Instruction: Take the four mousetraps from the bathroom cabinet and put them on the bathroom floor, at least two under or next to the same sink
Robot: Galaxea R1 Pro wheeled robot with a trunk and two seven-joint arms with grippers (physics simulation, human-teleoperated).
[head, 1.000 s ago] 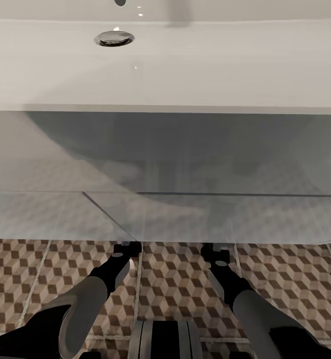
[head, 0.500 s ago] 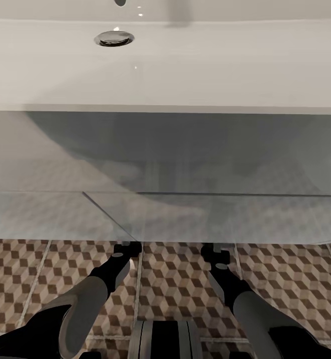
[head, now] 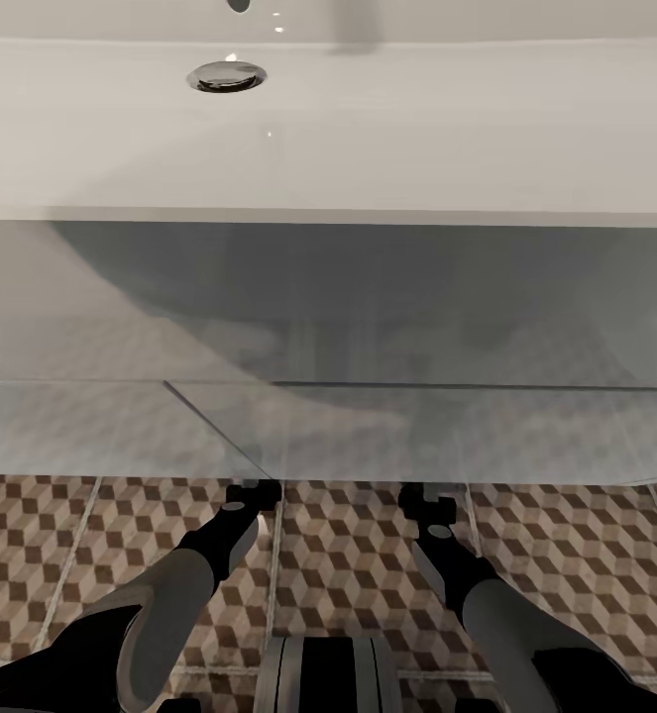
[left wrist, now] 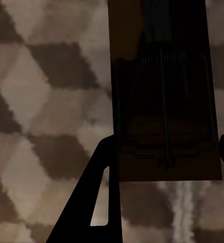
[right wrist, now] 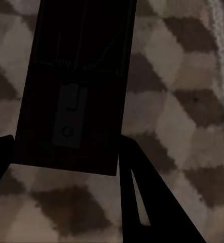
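So both claws pinch flat tan wooden mousetraps [left wrist: 165, 101] [right wrist: 76, 86] over cube-patterned brown tile floor [head: 348, 555], white rectangular sink [head: 368, 129] at 12 o'clock.

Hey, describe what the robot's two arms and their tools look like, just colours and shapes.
Both arms have smooth rounded light-grey forearm shells narrowing into black wrist sections with a small round grey joint cap. The left tool and right tool are black and blocky in the head view. In the wrist views, each finger is a flat black tapering blade with a narrow slot cut through it.

One sink [head: 368, 129], two mousetraps [left wrist: 162, 101] [right wrist: 76, 86], two grippers [left wrist: 162, 167] [right wrist: 66, 157]
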